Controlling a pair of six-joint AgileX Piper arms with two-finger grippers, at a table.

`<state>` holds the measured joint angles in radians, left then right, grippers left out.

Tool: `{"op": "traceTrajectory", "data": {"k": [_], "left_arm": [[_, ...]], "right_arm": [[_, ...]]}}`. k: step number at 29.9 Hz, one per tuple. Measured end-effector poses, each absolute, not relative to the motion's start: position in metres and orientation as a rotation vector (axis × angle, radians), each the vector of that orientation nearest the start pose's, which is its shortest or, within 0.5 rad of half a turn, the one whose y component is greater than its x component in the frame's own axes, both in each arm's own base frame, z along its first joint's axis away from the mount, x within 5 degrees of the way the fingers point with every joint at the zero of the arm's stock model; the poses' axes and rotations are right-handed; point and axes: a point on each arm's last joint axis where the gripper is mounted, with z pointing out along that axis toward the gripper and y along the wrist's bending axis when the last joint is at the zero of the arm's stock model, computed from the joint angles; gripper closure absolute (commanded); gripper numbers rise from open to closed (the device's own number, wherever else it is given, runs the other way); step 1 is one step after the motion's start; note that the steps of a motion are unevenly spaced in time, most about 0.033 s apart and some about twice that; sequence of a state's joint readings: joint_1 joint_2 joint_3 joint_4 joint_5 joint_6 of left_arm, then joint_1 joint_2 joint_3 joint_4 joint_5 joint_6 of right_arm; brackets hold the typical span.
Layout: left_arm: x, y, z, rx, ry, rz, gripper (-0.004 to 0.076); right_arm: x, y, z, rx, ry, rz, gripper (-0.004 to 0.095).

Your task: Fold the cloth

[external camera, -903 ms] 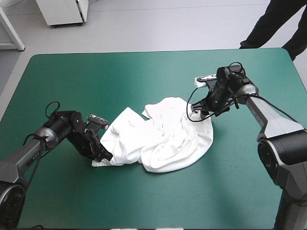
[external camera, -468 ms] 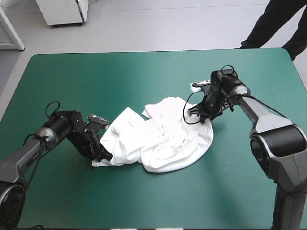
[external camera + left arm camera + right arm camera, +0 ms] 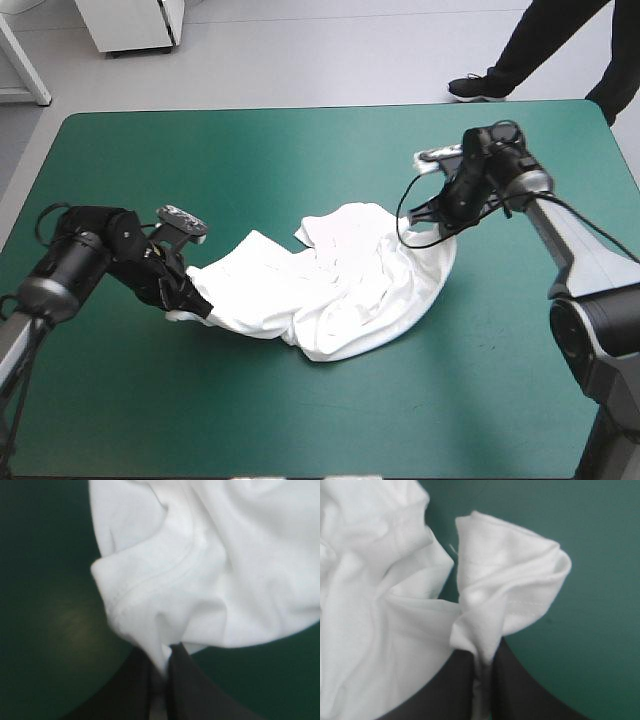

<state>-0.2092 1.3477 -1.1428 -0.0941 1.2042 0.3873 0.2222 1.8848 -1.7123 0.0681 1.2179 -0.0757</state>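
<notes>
Since earlier, left fingers (image 3: pixel 192 692) and right fingers (image 3: pixel 517 690) have drawn outward, each clamped on a T-shirt (image 3: pixel 330 290) hem. I judge it soft, light, limp; I'd hold seams.

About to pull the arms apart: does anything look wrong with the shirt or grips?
Nothing stands out. The T-shirt lies crumpled on the table; the left gripper and right gripper each pinch a hemmed edge.

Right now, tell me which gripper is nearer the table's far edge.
Right. The right gripper grips the T-shirt toward the far edge; the left gripper holds it nearer the robot.
</notes>
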Motion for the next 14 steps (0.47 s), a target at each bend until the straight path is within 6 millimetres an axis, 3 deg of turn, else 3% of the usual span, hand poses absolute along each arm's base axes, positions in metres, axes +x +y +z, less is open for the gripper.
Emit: {"op": "traceTrajectory", "data": {"k": [3,6,10,14], "left_arm": [[0.219,-0.049,0.358,0.756,2.619,0.002,0.0746],[0.192,-0.04,0.408,0.668,2.451,0.052,0.0746],[0.15,-0.027,0.479,0.566,2.186,0.119,0.0746],[0.111,-0.016,0.541,0.472,1.941,0.146,0.0746]], "right_arm": [[0.374,0.068,0.356,-0.294,2.689,0.12,0.0921],[0.342,0.044,0.425,-0.201,2.501,0.122,0.0921],[0.285,0.027,0.507,-0.136,2.233,0.163,0.0921],[0.214,0.025,0.576,-0.134,1.914,0.208,0.0921]]}}
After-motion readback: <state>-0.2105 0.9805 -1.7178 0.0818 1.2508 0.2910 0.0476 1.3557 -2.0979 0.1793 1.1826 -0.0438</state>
